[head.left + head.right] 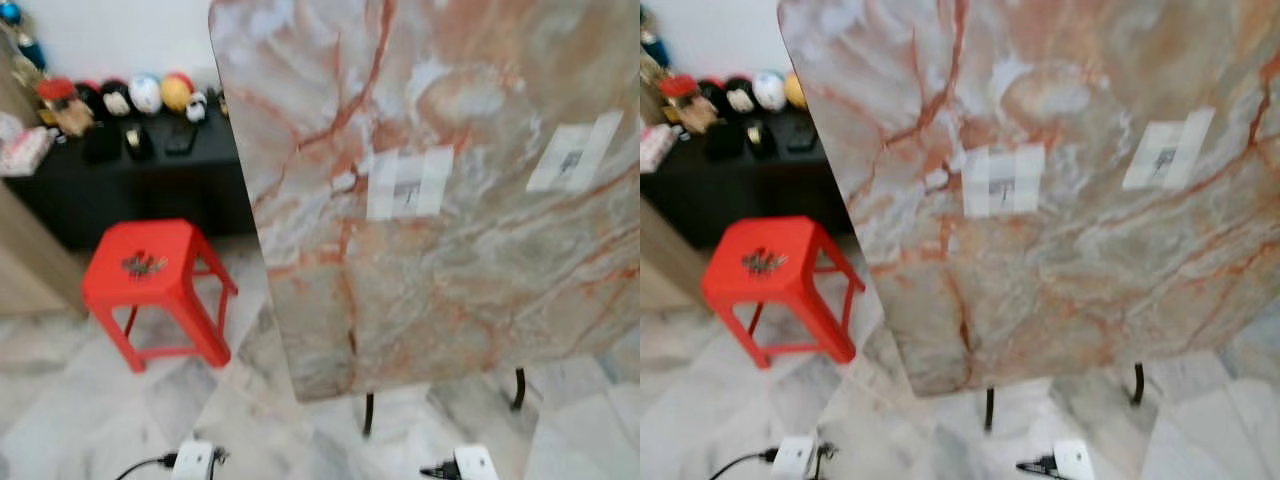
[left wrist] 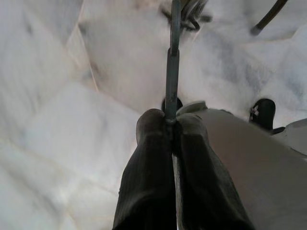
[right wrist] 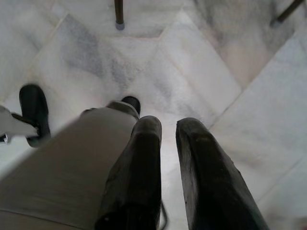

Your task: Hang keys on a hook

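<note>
Marble panel (image 1: 450, 200) edge beside red stool (image 1: 150, 270) (floor gap between); left pincer (image 2: 171, 125) pinching keys (image 2: 172, 57), right pincer (image 3: 170, 129) slightly spread.

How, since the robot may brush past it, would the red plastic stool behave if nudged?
The red plastic stool looks hollow and thin-legged, so it is probably light and would likely slide on the glossy marble floor. Its splayed legs suggest it resists tipping. The small dark item on its seat might shift.

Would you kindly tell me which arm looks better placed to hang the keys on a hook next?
Left, most likely. The left pincer is shut on a thin metal ring or clip with the keys beyond it, while the right pincer is empty. Both hang well above the marble floor.
</note>
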Motion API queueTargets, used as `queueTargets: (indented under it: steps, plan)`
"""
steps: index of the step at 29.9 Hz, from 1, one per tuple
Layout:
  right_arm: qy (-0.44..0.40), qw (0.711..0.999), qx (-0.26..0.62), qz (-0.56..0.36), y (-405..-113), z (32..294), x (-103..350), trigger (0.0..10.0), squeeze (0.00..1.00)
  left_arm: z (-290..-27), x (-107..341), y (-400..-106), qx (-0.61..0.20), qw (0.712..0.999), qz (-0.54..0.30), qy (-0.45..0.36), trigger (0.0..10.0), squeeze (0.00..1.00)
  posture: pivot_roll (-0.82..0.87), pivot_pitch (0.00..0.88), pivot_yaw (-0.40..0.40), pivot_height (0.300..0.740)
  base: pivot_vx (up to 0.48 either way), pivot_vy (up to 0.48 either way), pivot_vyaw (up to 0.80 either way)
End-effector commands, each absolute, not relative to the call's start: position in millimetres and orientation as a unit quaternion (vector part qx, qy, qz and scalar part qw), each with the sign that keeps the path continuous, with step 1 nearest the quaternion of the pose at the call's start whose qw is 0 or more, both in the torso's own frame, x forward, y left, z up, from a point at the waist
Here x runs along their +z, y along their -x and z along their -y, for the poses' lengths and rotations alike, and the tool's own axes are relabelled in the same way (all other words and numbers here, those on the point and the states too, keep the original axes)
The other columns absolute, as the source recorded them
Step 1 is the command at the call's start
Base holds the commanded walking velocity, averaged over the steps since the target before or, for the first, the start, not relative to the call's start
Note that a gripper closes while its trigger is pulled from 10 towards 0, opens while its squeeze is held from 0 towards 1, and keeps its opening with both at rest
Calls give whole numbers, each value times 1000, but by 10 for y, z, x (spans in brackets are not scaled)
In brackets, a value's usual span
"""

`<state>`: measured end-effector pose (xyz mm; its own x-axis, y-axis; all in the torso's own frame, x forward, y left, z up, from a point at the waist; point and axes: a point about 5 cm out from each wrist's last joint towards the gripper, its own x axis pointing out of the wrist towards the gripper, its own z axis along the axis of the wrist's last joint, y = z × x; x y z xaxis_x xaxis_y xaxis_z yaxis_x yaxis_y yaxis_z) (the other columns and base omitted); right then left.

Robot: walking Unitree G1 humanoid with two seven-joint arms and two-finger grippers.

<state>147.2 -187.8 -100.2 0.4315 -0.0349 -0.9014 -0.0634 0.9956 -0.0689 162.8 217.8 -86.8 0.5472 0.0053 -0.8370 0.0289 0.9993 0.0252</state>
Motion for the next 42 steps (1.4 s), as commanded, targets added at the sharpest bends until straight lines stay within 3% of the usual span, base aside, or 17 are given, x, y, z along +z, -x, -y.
queueTargets:
  steps: [1,7,27,42]
  plan:
    - [42,840,16,-541,-1418,1820,-1029,10000,0,-2222,-928,-1467,2,866,-500,-17,10000,0,-119,60,12,740,0,-349,800]
    - [43,837,17,-545,-1404,1818,-1035,10000,0,-2214,-928,-1470,0,866,-500,-17,10000,0,-121,49,10,740,0,-348,695]
    - [30,835,16,-550,-1362,1799,-1051,10000,0,-2220,-918,-1482,8,872,-488,-18,10000,0,-116,38,16,740,0,-342,0]
    - [27,836,13,-548,-1367,1795,-1050,10000,0,-2223,-884,-1546,4,884,-467,-39,10000,0,-96,55,10,740,0,0,0]
